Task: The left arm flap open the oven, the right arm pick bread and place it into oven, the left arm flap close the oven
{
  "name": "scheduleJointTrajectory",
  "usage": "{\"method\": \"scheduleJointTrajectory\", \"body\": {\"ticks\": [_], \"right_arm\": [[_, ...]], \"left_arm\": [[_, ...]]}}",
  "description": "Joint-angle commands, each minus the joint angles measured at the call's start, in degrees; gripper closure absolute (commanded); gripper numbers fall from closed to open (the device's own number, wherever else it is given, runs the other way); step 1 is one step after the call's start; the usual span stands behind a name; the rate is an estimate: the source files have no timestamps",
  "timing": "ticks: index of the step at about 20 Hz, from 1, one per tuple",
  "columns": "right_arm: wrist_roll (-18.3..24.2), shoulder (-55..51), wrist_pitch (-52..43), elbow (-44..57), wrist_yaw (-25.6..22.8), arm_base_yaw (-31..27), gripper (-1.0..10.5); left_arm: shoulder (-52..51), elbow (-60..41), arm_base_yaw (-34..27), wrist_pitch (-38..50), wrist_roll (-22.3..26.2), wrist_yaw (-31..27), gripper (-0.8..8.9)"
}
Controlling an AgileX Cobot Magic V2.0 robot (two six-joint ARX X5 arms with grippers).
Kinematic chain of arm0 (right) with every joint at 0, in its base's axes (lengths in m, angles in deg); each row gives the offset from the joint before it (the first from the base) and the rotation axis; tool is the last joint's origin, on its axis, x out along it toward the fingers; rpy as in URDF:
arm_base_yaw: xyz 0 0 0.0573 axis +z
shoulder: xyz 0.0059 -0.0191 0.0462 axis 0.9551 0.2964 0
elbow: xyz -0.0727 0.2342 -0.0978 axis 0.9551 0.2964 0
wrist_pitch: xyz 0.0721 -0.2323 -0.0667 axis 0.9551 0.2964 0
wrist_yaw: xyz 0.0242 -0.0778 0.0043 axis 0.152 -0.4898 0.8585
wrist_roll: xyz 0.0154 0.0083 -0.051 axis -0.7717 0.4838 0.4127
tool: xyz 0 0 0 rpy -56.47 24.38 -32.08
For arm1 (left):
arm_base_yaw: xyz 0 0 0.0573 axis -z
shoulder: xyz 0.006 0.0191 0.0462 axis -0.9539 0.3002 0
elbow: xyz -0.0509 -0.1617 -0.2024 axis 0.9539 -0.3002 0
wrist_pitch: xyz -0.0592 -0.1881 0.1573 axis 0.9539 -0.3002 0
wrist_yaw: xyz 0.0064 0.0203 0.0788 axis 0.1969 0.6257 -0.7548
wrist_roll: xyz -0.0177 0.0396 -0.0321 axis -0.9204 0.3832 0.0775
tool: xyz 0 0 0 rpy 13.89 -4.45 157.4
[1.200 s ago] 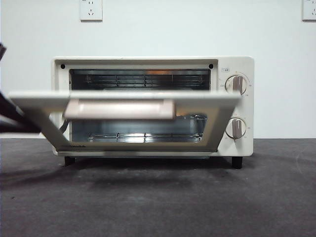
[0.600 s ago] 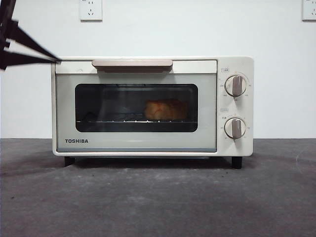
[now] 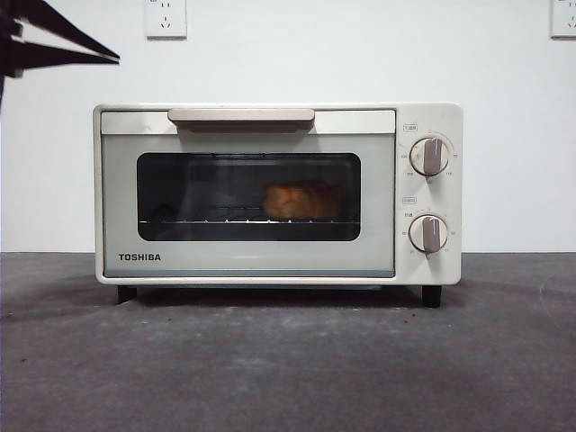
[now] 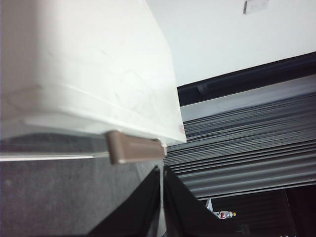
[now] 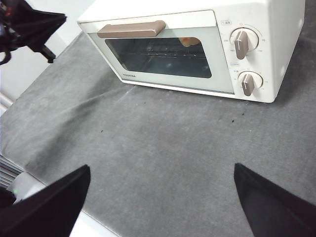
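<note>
Front view is showing the cream-white boxy oven [image 3: 277, 193] door shut, glossy orange-brown bread [image 3: 301, 200] sitting on its rack, empty nearly-closed left gripper [image 3: 112, 57] hovering above its upper-left corner, right gripper [image 5: 163, 197] spread wide, empty.

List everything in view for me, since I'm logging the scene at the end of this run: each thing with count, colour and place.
oven: one, cream-white, on the table, door shut
bar handle: one, beige, along the door's top
knobs: two, beige, one above the other beside the door
bread: one, orange-brown, on the wire rack behind the door glass
wire rack: one, metal, inside the oven
table: one, dark grey, under the oven
wall sockets: two, white, on the wall behind
left gripper: one, black, jaws together, above and off the oven's top corner, touching nothing
right gripper: one, black, jaws wide apart, held above the table in front of the oven, empty
</note>
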Motion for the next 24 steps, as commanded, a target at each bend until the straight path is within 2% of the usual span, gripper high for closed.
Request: {"method": "scheduleJointTrajectory", "body": {"ticks": [1,5,10,12,15,18,24], "right_arm": [[0.7,0.1,-0.3,-0.7,0.1,0.6,4.8],[0.7,0.1,-0.3,-0.7,0.3,0.6,4.8],[0.9,0.1,-0.3,-0.7,0.4,0.6,4.8],[1.4,0.1,-0.3,-0.7,0.4,0.6,4.8],[2.9,0.1,-0.3,-0.7,0.4,0.6,4.8],[4.6,0.1,-0.4,-0.7,0.4,0.6,4.8],[10.2,0.1,-2.1,-0.7,0.4,0.6,4.8]], "left_arm": [[-2.8,0.7,0.1,-3.2,5.3,1.2,8.02],[-8.6,0.7,0.1,-12.7,15.0,1.3,8.02],[-17.1,0.7,0.1,-27.6,33.5,-0.3,8.02],[-20.8,0.7,0.1,-35.4,40.8,-3.8,8.01],[-25.4,0.7,0.3,-45.9,49.1,-11.1,8.02],[-29.4,0.7,0.7,-53.1,52.9,-16.6,8.02],[-36.7,0.7,1.0,-57.2,53.2,-18.0,8.02]]}}
